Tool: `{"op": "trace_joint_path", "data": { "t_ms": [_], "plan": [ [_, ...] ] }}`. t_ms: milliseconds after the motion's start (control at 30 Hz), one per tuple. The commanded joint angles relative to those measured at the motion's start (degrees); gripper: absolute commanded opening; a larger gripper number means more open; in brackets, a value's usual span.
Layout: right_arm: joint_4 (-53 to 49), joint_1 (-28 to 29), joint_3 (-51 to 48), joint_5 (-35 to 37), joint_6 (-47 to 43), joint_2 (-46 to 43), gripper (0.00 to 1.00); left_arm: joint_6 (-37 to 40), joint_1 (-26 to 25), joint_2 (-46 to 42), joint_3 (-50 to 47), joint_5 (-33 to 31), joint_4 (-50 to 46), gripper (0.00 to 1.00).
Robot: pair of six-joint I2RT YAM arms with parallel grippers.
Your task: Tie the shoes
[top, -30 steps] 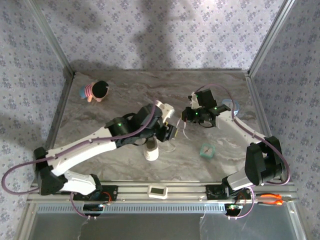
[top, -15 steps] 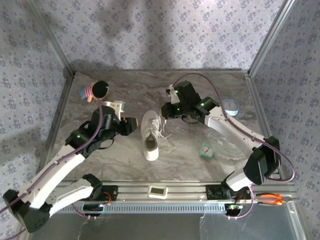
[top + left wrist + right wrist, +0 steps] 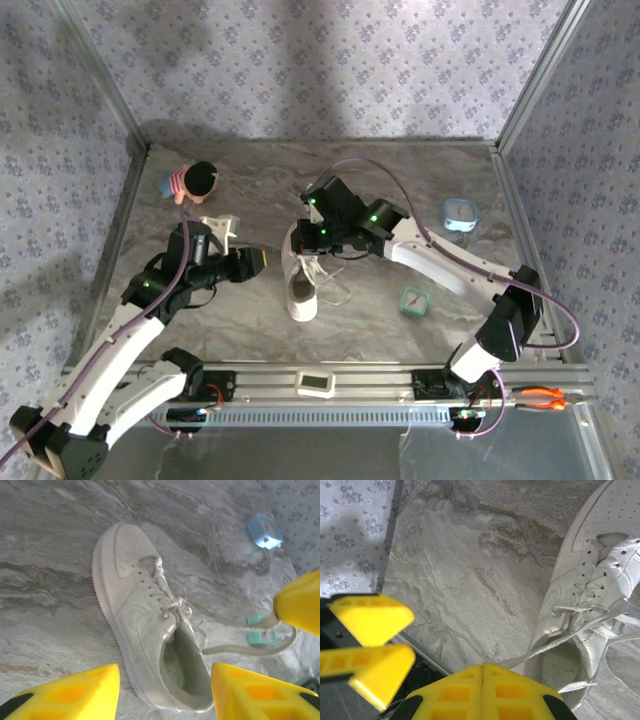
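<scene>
My right gripper (image 3: 482,680) is pressed together, pinching 1 lace (image 3: 525,654) to pull it taut from the shoe (image 3: 301,283), which lies between my 2 grippers. My left gripper (image 3: 256,263) hangs half-spread beside it, ready for the other lace.

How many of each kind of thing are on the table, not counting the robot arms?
Shoes: 1, the white sneaker
Dolls: 1, the doll
Small boxes: 2, the light blue box and the teal box
Total: 4
</scene>
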Motion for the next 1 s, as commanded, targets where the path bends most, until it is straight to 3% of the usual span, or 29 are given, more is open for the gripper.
{"op": "trace_joint_path", "data": {
  "t_ms": [0, 167, 333, 500, 733, 967],
  "plan": [
    [2.8, 0.1, 0.8, 0.0, 5.3, -2.8, 0.00, 2.9, 0.2, -1.5, -1.5, 7.0, 4.7, 0.52],
    [6.4, 0.4, 1.7, 0.7, 8.1, -3.2, 0.00, 8.1, -0.4, -5.7, -6.6, 16.5, 14.3, 0.56],
    [9.1, 0.5, -0.3, 0.9, 10.6, -3.4, 0.00, 12.9, -5.2, -10.8, -12.0, 9.6, 20.3, 0.57],
    [10.3, 0.6, -1.9, 1.7, 11.9, -3.9, 0.00, 18.4, -11.8, -9.1, -15.4, 3.1, 27.1, 0.58],
    [10.3, 0.6, -2.7, 1.8, 12.0, -3.9, 0.00, 20.9, -12.9, -2.9, -15.4, -5.0, 32.7, 0.61],
    [10.8, 0.5, -3.6, 2.4, 11.9, -3.9, 0.00, 22.4, -13.0, 3.6, -12.8, -0.7, 37.0, 0.62]
  ]
}}
